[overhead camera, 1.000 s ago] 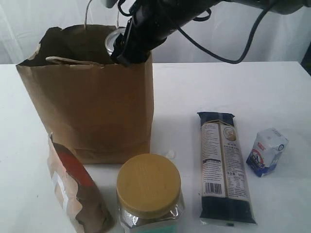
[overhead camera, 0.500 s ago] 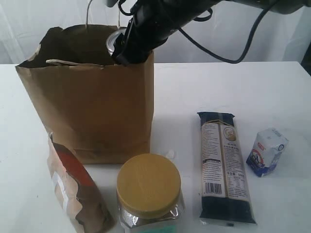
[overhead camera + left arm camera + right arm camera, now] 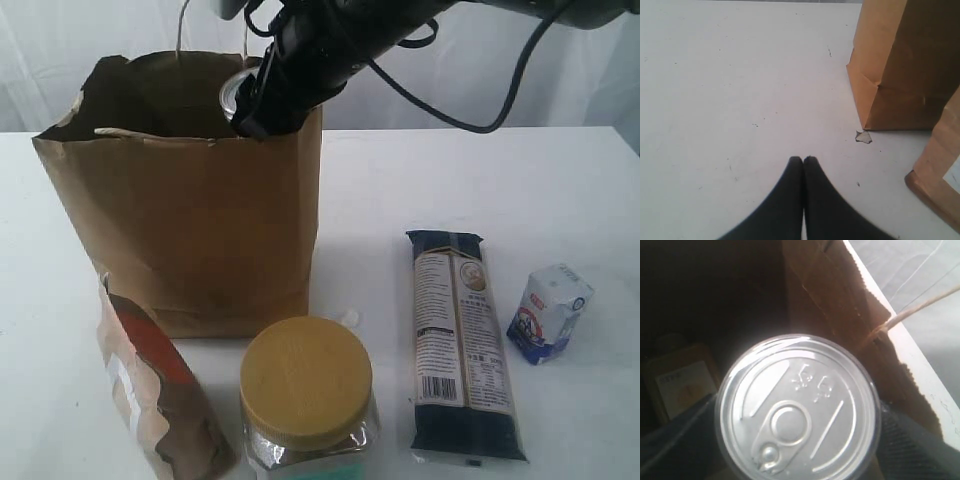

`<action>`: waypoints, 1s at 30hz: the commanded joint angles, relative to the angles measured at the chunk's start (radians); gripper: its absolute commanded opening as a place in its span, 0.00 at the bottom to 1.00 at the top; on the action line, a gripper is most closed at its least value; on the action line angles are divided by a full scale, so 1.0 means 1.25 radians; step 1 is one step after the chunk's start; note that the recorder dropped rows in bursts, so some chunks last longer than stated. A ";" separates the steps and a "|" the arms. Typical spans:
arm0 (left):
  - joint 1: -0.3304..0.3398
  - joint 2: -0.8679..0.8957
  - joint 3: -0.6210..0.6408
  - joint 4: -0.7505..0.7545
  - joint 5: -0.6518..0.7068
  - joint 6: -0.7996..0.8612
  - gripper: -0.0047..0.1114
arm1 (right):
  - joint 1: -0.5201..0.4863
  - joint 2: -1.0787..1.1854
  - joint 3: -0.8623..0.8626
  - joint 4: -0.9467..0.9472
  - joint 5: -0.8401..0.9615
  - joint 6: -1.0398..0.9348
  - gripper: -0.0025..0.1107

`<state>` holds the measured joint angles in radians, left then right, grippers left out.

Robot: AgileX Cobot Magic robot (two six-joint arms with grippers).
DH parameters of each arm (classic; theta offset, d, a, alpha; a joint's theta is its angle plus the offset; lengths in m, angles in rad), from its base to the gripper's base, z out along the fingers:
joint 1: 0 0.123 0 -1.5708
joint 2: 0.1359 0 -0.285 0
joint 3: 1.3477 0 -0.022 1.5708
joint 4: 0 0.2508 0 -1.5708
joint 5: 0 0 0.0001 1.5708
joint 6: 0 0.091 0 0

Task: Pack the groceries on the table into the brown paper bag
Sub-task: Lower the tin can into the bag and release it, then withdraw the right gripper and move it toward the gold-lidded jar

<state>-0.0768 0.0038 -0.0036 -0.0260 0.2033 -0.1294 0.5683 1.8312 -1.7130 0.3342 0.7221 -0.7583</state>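
Note:
My right gripper [image 3: 262, 110] is shut on the pull-tab metal can [image 3: 797, 410] and holds it in the mouth of the brown paper bag [image 3: 190, 220], just inside its right rim. Deep in the bag lies a yellow bottle [image 3: 682, 382]. On the table [image 3: 420, 190] stand the gold-lidded jar [image 3: 305, 395] and the brown-red pouch [image 3: 150, 395] at the front. The dark-blue packet [image 3: 462, 345] and the white-blue carton [image 3: 550, 312] lie to the right. My left gripper [image 3: 803, 159] is shut and empty, low over the table beside the bag [image 3: 902, 65].
A twine handle [image 3: 920, 310] crosses the bag's rim near the can. A small torn scrap [image 3: 863, 137] lies at the bag's base, and the pouch's corner [image 3: 940, 165] is close to my left gripper. A black cable [image 3: 470, 110] hangs behind the right arm.
The right gripper with the can has shifted slightly, and the bag's right side has bulged a little to the right. The left gripper has not moved.

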 commanded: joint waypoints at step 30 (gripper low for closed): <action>-0.005 -0.003 0.003 -0.005 -0.002 0.000 0.04 | 0.001 -0.087 -0.007 -0.001 0.022 0.111 0.87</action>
<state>-0.0768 0.0038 -0.0036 -0.0260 0.2033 -0.1294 0.5683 1.7721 -1.7130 0.3401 0.7371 -0.6281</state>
